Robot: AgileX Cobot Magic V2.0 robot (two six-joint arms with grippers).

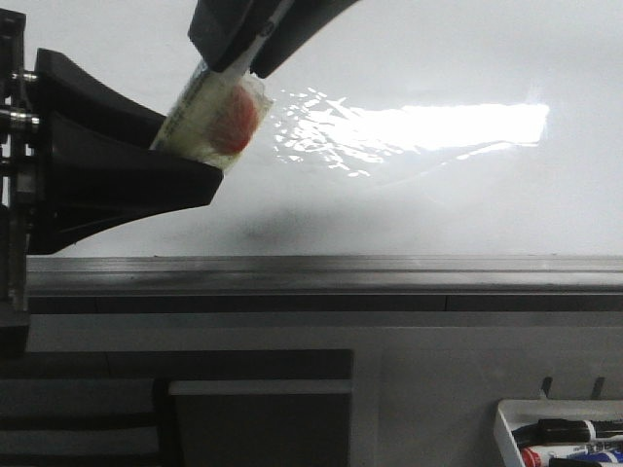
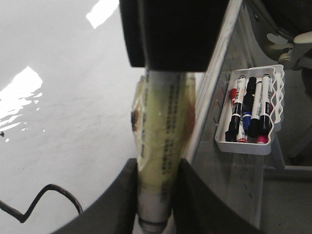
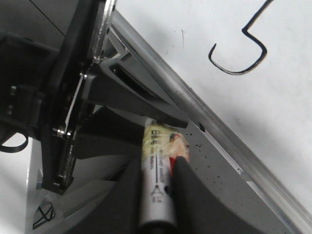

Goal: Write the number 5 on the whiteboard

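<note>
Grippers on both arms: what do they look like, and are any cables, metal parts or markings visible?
Both are matte black with broad wedge-shaped fingers tapering to blunt tips. The left gripper has silver bolts at its base, a bright metal side plate with small screws, and a thin black cable looping beside it. The right gripper is plain, with no markings visible.

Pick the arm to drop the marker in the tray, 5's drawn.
Right, likely: both the left gripper and right gripper clamp the marker, but the tray lies to the robot's right.
</note>
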